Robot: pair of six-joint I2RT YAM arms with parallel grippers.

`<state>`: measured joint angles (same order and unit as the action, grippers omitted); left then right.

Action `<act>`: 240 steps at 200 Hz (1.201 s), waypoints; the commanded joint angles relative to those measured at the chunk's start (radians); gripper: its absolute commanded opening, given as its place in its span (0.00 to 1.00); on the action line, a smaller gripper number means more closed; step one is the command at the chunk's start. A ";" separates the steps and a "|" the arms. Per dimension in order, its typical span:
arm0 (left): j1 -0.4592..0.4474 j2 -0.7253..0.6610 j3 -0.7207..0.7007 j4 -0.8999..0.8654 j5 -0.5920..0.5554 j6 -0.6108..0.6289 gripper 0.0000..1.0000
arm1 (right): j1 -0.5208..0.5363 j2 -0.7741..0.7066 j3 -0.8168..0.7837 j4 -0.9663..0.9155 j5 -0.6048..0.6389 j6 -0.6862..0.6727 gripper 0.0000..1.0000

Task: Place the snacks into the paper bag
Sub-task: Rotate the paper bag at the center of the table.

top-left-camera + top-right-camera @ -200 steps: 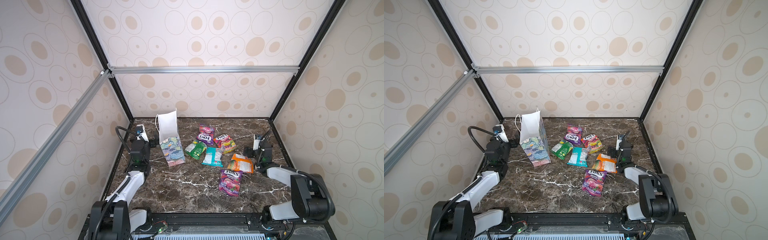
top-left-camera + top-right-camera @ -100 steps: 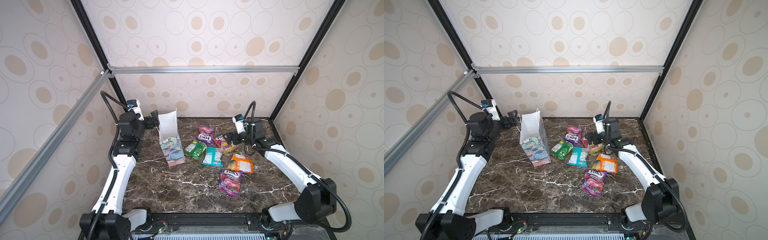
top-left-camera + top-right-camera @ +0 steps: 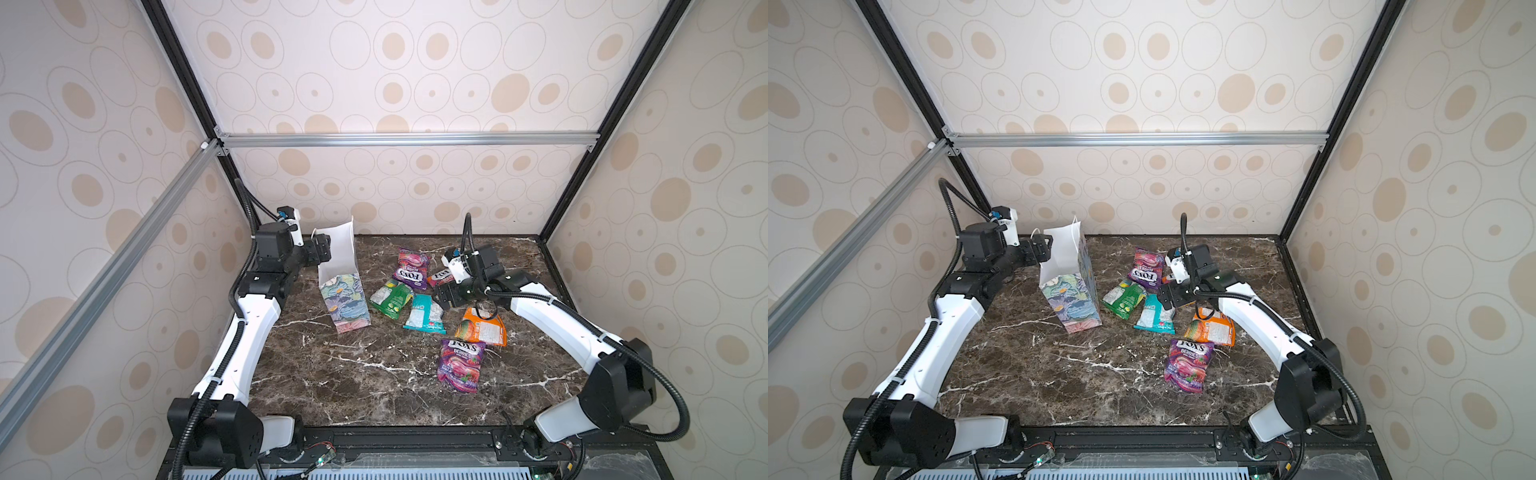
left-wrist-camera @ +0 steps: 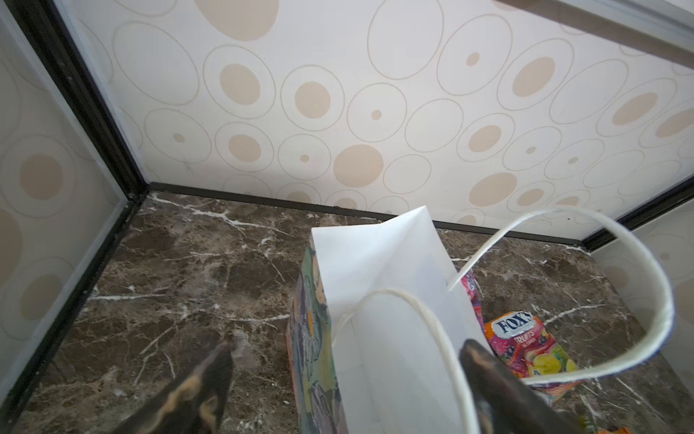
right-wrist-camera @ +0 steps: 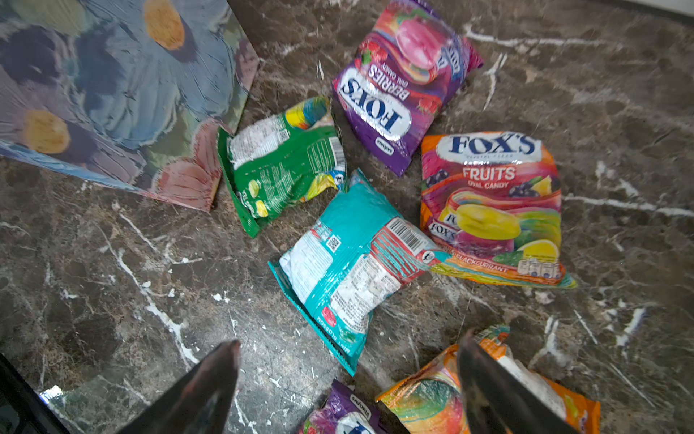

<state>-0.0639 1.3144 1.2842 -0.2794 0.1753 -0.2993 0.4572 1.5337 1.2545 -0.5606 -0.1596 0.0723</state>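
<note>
while l gripper [image 4: 345, 345] gapes wide at paper bag [image 4: 375, 270] rim, r gripper [image 5: 349, 340] hangs released over snacks [image 5: 349, 244].

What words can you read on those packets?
"FOX'S BERRIES OVAL CANDY": far purple foil pouch.
"FOX'S FRUITS OVAL CANDY", "BLACKCURRANT": red-yellow foil pouch.
"FOX'S BERRIES", "SAVORIA": near purple foil pouch.
"MINT BLOSSOM", probably: teal-white foil pouch.
Green foil pouch and orange foil pouch: print too small.
</note>
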 commanded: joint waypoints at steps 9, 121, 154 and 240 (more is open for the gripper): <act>-0.008 0.036 0.101 -0.029 0.000 0.015 0.48 | 0.008 0.060 -0.051 -0.010 0.011 0.055 0.92; -0.008 0.139 0.266 -0.115 0.149 0.063 0.65 | 0.013 0.189 -0.101 0.024 0.094 0.154 0.91; -0.008 0.131 0.220 -0.111 0.092 0.075 0.66 | 0.012 0.199 -0.149 0.106 0.052 0.205 0.91; -0.008 0.139 0.250 -0.145 0.120 0.086 0.00 | 0.007 0.276 -0.193 0.256 0.044 0.293 0.79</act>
<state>-0.0685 1.4528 1.5024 -0.4030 0.2649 -0.2264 0.4637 1.7824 1.0874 -0.3538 -0.1047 0.3267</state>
